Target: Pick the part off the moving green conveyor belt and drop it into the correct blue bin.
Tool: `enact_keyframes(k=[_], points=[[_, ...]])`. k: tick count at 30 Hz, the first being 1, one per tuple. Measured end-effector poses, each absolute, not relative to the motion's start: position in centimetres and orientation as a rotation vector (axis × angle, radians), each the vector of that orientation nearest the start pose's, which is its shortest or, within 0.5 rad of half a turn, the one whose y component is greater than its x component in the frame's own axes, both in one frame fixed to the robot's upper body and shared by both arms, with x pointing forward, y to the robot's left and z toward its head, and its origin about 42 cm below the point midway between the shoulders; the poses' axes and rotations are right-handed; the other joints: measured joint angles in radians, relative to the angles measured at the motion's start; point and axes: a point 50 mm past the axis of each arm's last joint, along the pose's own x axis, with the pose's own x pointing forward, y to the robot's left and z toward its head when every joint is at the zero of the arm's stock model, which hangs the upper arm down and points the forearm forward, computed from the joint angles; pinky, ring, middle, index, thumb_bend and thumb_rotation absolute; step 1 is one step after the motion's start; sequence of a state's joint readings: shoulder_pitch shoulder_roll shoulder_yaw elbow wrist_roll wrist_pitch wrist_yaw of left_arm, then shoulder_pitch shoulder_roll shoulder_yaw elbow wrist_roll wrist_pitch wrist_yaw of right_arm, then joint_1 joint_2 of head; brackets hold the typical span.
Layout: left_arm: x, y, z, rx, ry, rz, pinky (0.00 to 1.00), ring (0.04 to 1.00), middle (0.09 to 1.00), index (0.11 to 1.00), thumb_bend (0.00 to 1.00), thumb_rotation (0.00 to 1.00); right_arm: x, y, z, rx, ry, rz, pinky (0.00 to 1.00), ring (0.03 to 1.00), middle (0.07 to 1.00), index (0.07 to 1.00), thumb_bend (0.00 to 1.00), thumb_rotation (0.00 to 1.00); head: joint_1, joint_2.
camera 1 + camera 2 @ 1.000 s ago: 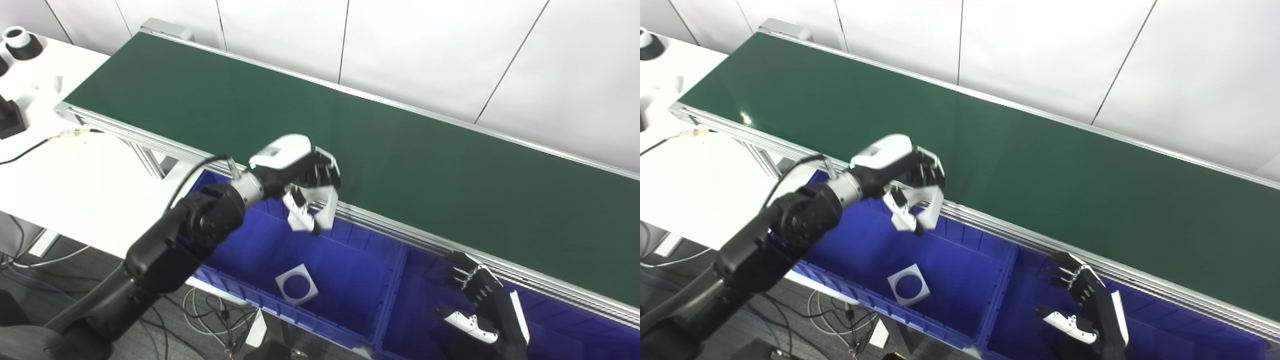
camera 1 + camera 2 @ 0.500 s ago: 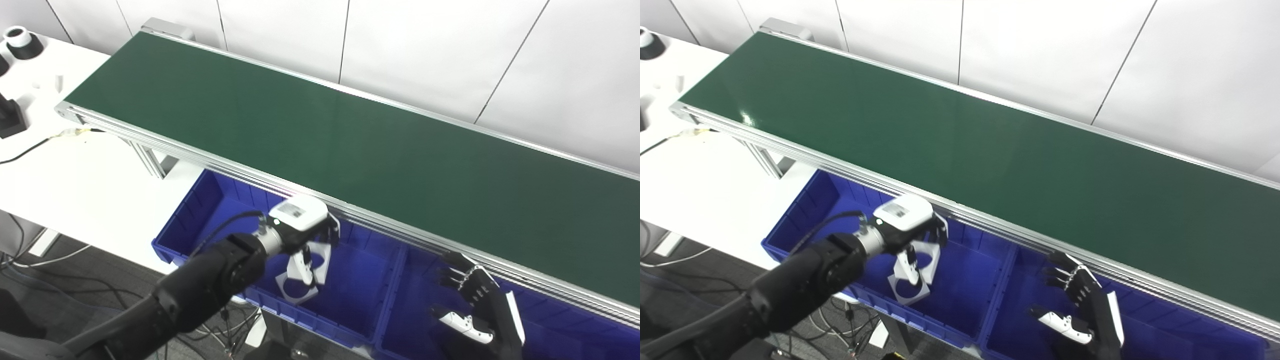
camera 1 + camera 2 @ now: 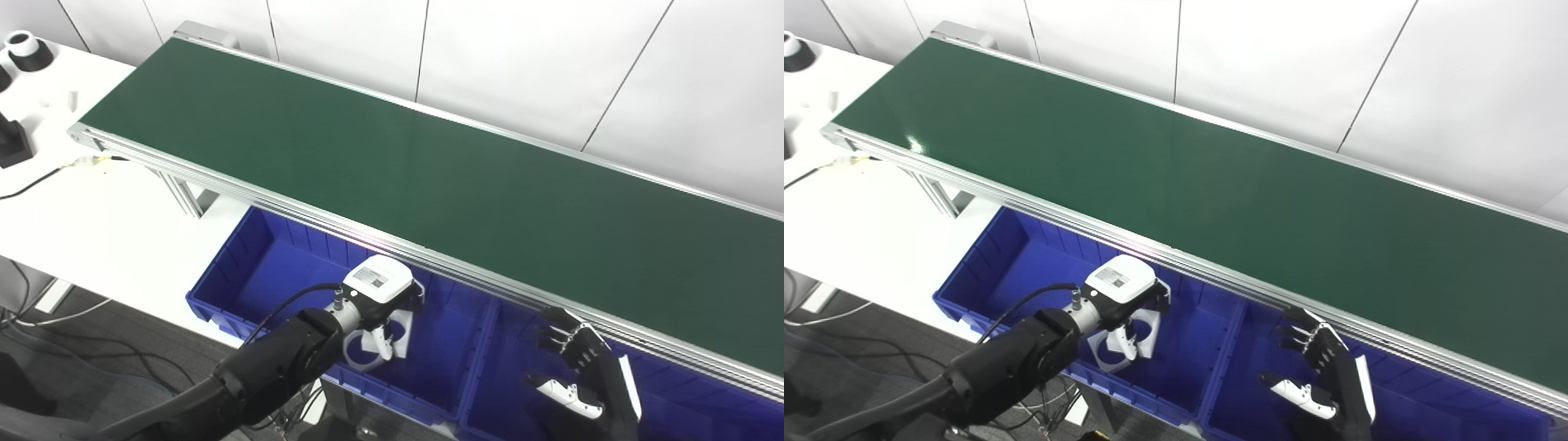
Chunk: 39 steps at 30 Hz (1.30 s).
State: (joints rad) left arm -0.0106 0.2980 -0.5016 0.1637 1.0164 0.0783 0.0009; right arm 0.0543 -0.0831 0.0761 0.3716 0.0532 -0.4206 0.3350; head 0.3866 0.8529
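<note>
Risk: the white part in the left hand lands on the other white part under it and snags the fingers on release. The hand is low inside the blue bin, palm down, fingers closed around the part. Right hand is open, empty, over the neighbouring bin. Belt beyond both is bare.

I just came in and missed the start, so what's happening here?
The left hand is down inside the left blue bin, holding a white square part with a round hole just above a similar one on the bin floor. The right hand waits open over the neighbouring bin. The green conveyor belt carries nothing.
</note>
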Motion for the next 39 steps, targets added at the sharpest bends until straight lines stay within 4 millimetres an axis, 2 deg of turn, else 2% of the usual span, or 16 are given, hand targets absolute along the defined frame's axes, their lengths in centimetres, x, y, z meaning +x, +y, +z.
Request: enact_keyframes(k=[7,9,10,11,12,14,15,21,30,32,34,37,39], points=[[25.0,19.9,2.9,1.348,0.026,-0.508,0.38,0.508,0.497,0.493,0.52,0.00,23.9,-21.3,1.0,-0.030,0.012,0.379,0.64,0.698,0.772,0.742,0.87,0.24,-0.003,-0.002],[25.0,19.9,2.9,1.345,0.027,-0.507,0.40,0.532,0.589,0.494,0.52,0.04,23.8,-21.3,1.0,-0.031,0.013,0.379,0.64,0.702,0.775,0.743,0.87,0.24,-0.003,-0.002],[25.0,19.9,2.9,1.343,0.027,-0.506,0.44,0.600,0.659,0.604,0.81,0.11,23.8,-21.3,1.0,-0.030,0.013,0.379,0.64,0.703,0.775,0.744,0.87,0.23,-0.003,-0.002],[25.0,20.0,2.9,1.342,0.027,-0.504,0.46,0.623,0.683,0.641,0.90,0.13,23.8,-21.3,1.0,-0.030,0.013,0.379,0.64,0.704,0.776,0.745,0.87,0.23,-0.003,-0.002],[25.1,20.0,3.0,1.339,0.028,-0.504,0.47,0.655,0.715,0.676,0.96,0.17,23.8,-21.3,1.0,-0.030,0.013,0.379,0.64,0.701,0.774,0.743,0.87,0.23,-0.003,-0.002],[25.1,19.9,3.2,1.333,0.033,-0.516,0.50,0.695,0.761,0.714,0.99,0.26,23.8,-21.3,1.0,-0.029,0.013,0.378,0.64,0.702,0.773,0.742,0.87,0.23,-0.003,0.000],[25.1,19.9,3.3,1.328,0.034,-0.523,0.50,0.704,0.771,0.723,1.00,0.30,23.8,-21.3,1.0,-0.028,0.012,0.378,0.64,0.703,0.774,0.743,0.88,0.23,-0.003,0.000],[25.1,19.5,4.1,1.317,0.037,-0.556,0.52,0.707,0.774,0.738,1.00,0.36,23.8,-21.3,1.0,-0.026,0.013,0.377,0.64,0.691,0.766,0.740,0.88,0.24,-0.005,-0.002],[25.1,19.8,4.1,1.316,0.054,-0.565,0.53,0.709,0.772,0.740,1.00,0.36,23.8,-21.3,1.0,-0.030,0.013,0.376,0.64,0.698,0.771,0.746,0.87,0.24,-0.008,-0.005],[25.1,19.8,4.2,1.288,0.059,-0.561,0.52,0.697,0.760,0.733,1.00,0.35,23.8,-21.3,1.0,-0.030,0.014,0.377,0.64,0.699,0.772,0.746,0.87,0.24,-0.040,-0.003],[24.7,19.9,4.8,1.218,0.059,-0.545,0.51,0.670,0.751,0.739,1.00,0.33,23.8,-21.2,0.9,-0.031,0.015,0.378,0.64,0.700,0.775,0.747,0.86,0.23,-0.040,-0.003],[23.3,19.4,6.7,1.060,0.023,-0.515,0.49,0.630,0.730,0.735,1.00,0.31,23.5,-21.1,0.8,-0.031,0.019,0.377,0.64,0.697,0.772,0.747,0.85,0.21,-0.118,0.003],[22.1,18.3,7.9,0.940,-0.010,-0.504,0.52,0.648,0.722,0.729,1.00,0.33,23.3,-20.8,0.9,-0.031,0.015,0.379,0.64,0.695,0.770,0.747,0.86,0.21,-0.162,0.005]])
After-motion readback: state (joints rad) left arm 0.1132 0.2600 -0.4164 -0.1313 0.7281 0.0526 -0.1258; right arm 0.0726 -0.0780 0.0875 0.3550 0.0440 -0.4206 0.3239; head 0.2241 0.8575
